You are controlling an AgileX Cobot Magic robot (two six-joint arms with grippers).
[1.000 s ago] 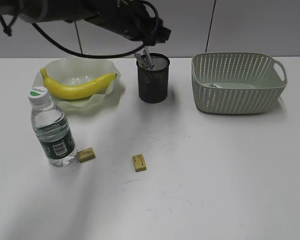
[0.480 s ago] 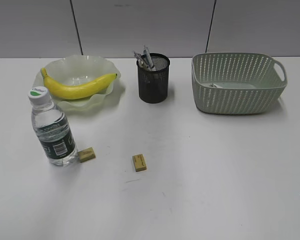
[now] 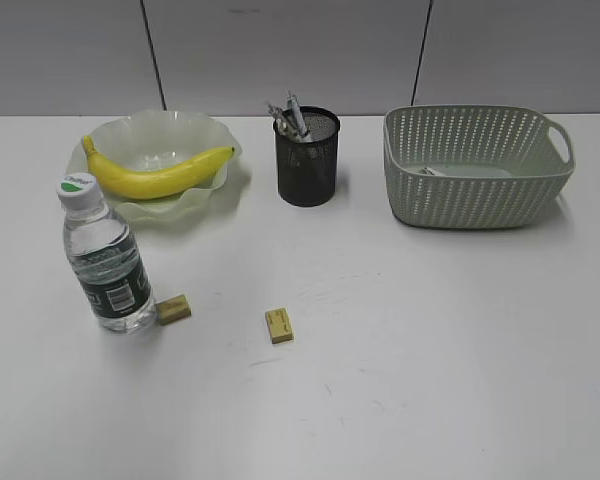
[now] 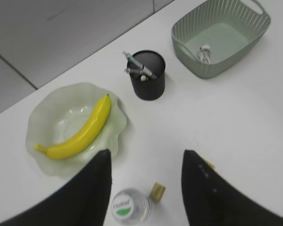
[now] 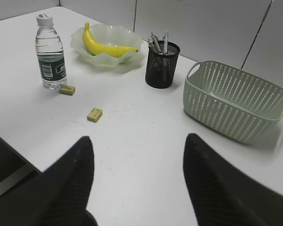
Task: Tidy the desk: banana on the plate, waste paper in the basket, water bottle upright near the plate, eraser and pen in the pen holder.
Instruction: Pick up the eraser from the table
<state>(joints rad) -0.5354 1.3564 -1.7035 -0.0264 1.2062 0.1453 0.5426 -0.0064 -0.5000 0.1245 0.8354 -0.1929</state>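
The banana [image 3: 160, 175] lies in the ruffled plate [image 3: 185, 208]. In front of the plate the water bottle [image 3: 105, 260] stands upright. One eraser [image 3: 174, 309] lies against the bottle's base and a second eraser [image 3: 279, 325] lies mid-desk. Pens [image 3: 290, 118] stick out of the pen holder [image 3: 307, 160]. The waste paper [image 4: 205, 52] lies inside the basket [image 3: 475, 170]. My left gripper [image 4: 146, 151] hangs open high above the bottle [image 4: 125, 207] and the eraser [image 4: 156, 190]. My right gripper [image 5: 139, 137] is open over bare desk [image 5: 141, 141], holding nothing. Neither gripper shows in the exterior view.
The pen holder stands between the plate and the basket along the back of the desk [image 3: 430, 350], close to the grey wall panels [image 3: 280, 50]. In the right wrist view the near desk edge [image 5: 12, 141] runs at the lower left.
One second ago my left arm reached over the pen holder at the top of the exterior view. It has since left that view. No object has moved.
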